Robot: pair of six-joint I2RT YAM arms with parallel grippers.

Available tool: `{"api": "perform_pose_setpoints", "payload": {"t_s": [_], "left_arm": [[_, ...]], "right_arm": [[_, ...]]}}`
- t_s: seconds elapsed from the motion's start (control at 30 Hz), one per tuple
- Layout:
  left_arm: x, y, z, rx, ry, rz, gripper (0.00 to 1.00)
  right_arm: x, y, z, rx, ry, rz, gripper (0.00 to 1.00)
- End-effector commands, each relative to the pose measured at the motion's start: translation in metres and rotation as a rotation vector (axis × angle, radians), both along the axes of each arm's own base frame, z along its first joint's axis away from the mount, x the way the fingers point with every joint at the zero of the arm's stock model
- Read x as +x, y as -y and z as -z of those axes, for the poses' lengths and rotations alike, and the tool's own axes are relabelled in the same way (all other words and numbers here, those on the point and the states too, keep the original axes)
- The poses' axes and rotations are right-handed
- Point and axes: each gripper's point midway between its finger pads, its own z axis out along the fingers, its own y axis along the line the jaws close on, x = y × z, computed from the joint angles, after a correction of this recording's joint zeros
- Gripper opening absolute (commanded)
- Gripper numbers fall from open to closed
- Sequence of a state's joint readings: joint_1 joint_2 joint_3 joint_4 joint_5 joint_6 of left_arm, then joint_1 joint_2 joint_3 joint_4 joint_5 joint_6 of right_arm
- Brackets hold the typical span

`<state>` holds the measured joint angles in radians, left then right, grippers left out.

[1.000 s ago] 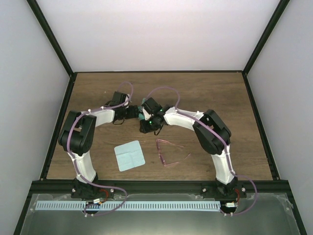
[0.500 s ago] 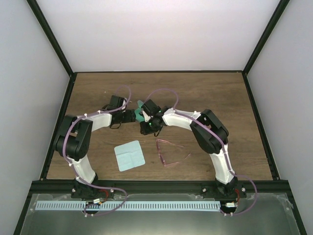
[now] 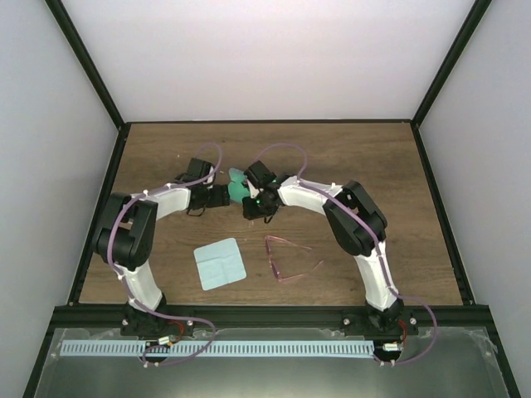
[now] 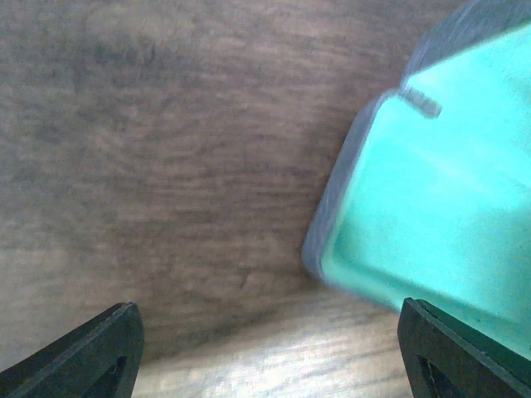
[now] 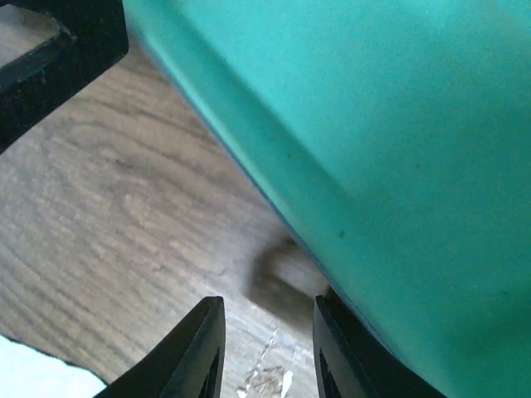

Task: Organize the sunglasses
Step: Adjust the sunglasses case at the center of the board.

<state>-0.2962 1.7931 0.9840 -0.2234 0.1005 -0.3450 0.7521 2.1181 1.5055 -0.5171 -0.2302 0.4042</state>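
Wood-grain table (image 3: 357,157), white enclosure walls. Position of sunglasses (image 3: 290,259): flat on the table toward the near edge, temple arms unfolded, just right of the pale blue cloth (image 3: 221,263), well apart from both tools. Left tool (image 3: 221,196) and right tool (image 3: 250,201) sit farther back, either side of the open case (image 3: 238,186), green lining up. Left tool: fingers spread wide, nothing held, case just beside it. Right tool: fingers narrowly parted close against the case; gripping or not, cannot tell.
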Motion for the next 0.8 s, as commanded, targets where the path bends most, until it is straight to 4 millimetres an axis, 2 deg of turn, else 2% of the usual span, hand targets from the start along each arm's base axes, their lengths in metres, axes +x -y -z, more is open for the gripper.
{"api": "perform_pose_setpoints", "payload": {"t_s": [0.0, 0.13, 0.33, 0.5, 0.63, 0.77], "left_arm": [[-0.030, -0.009, 0.047, 0.042, -0.211, -0.024, 0.87], [-0.018, -0.005, 0.046, 0.040, -0.203, -0.019, 0.87], [-0.017, -0.004, 0.047, 0.033, -0.205, -0.022, 0.86], [-0.019, -0.005, 0.042, 0.036, -0.198, -0.019, 0.87], [-0.025, -0.004, 0.033, 0.023, -0.183, 0.005, 0.89], [-0.037, -0.007, 0.018, 0.016, -0.152, 0.016, 0.91]], "right_arm": [[0.019, 0.016, 0.020, -0.093, 0.003, 0.055, 0.32], [0.032, 0.019, 0.023, -0.114, 0.013, 0.079, 0.32], [0.049, 0.025, 0.029, -0.135, 0.012, 0.119, 0.32], [0.050, 0.023, 0.030, -0.130, 0.011, 0.116, 0.32], [0.047, 0.018, 0.013, -0.071, 0.040, 0.101, 0.33], [0.028, 0.019, -0.008, -0.033, 0.067, 0.075, 0.38]]}}
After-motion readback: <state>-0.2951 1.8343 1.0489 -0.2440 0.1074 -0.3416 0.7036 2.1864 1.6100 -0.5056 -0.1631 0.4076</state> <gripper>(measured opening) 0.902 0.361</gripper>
